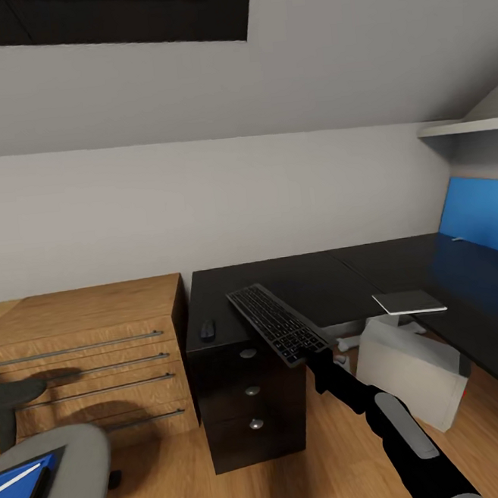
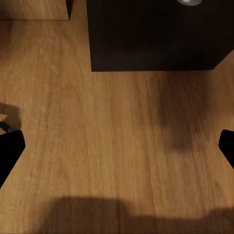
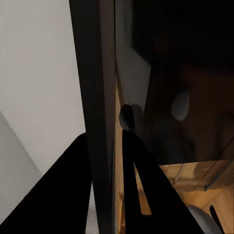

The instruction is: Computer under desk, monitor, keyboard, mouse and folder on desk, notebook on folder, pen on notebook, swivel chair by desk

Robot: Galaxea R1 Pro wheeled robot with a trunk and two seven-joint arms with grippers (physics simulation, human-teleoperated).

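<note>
Black L-shaped desk runs along the white wall, top mostly bare. Blue-screened monitor sits at its far right end. White computer tower lies tilted on the wood floor under the desk, beside the dark drawer pedestal.

Grey swivel chair is at lower left, well apart from the desk, with the blue folder on its seat.

Dark flat keyboard is in the air over the desk's front edge, tilted, far end up. Right tool pinches it at the near short end; the right wrist view shows the slab edge-on between both fingers. Judgement: light, rigid plastic slab, smooth faces, so an end pinch lets it pivot and slip. A mid-length grip across the long edges would be steadier. Set it down flat and low; the keys are the fragile part.

Small black mouse rests on the desk's left end, near the keyboard. Likely light and slick; take it across the sides.

Left tool hangs spread over bare floor, holding nothing.
</note>
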